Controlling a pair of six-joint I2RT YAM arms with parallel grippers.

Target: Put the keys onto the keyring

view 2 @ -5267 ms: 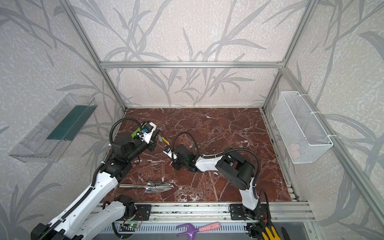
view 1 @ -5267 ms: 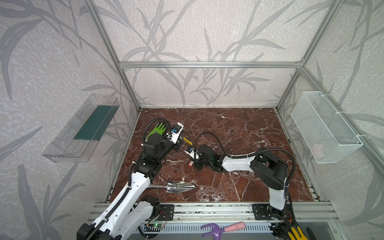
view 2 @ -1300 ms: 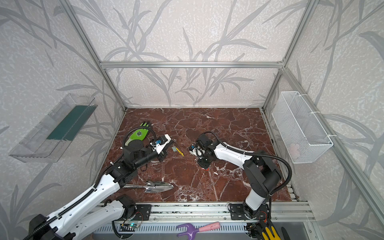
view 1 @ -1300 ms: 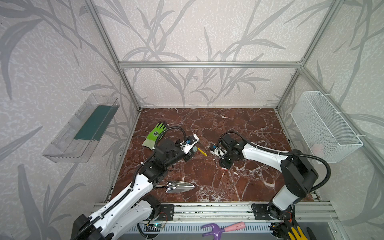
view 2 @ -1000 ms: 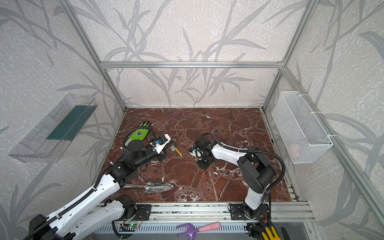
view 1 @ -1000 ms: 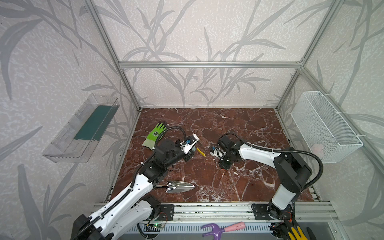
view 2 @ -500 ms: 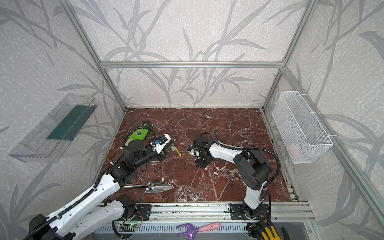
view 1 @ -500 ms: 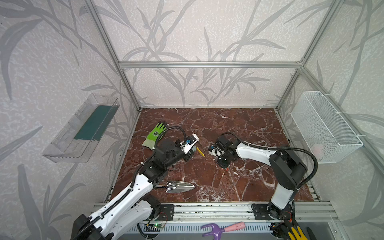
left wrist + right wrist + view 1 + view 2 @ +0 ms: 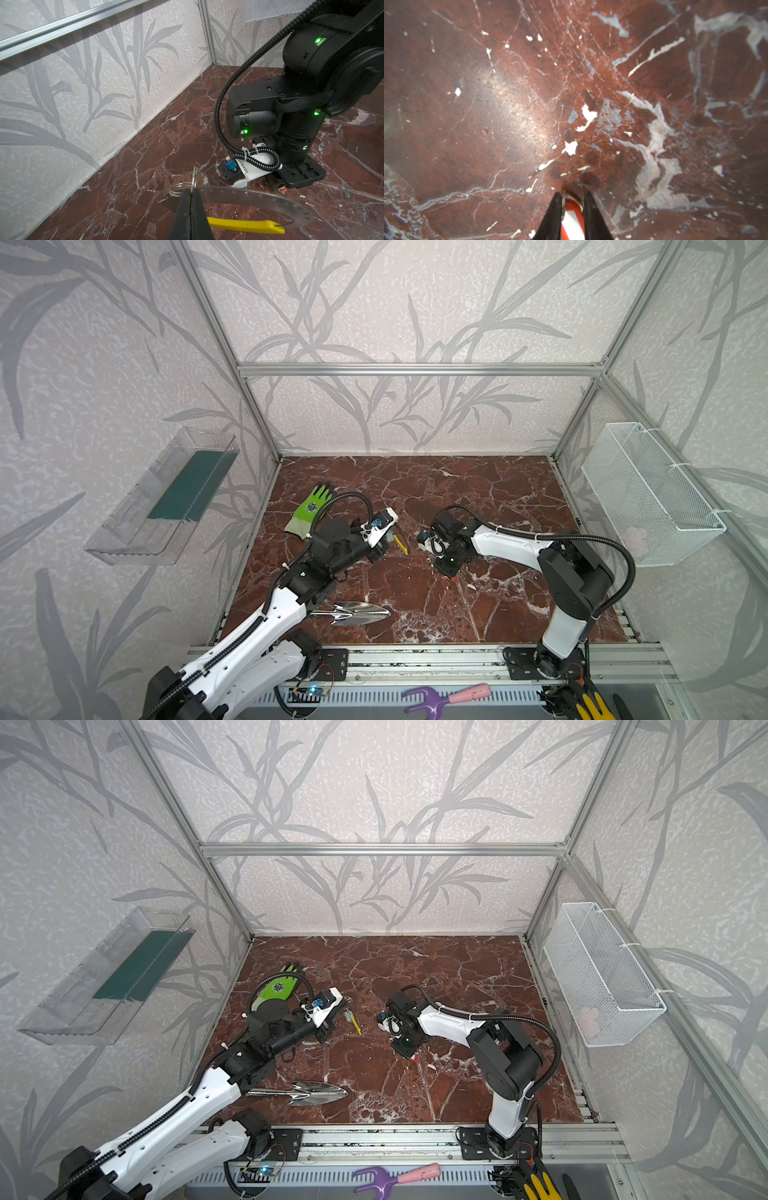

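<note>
- Floored in red-brown marble (image 9: 498, 497); walled with leaf-print panels (image 9: 395, 302).
- Hung on side walls: wire basket (image 9: 648, 497); clear tray (image 9: 158, 497).
- Lay beside the left arm: trowel (image 9: 357, 611); green glove (image 9: 309, 508).
- Pinched keyring (image 9: 270, 196) in left gripper (image 9: 190, 192), fingers together on it, mid-floor.
- Clamped red-tagged key (image 9: 572, 220) in right gripper (image 9: 572, 194), at the marble.

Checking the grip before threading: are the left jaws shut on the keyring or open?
Shut. The left wrist view shows the jaws pinched together on the keyring.
</note>
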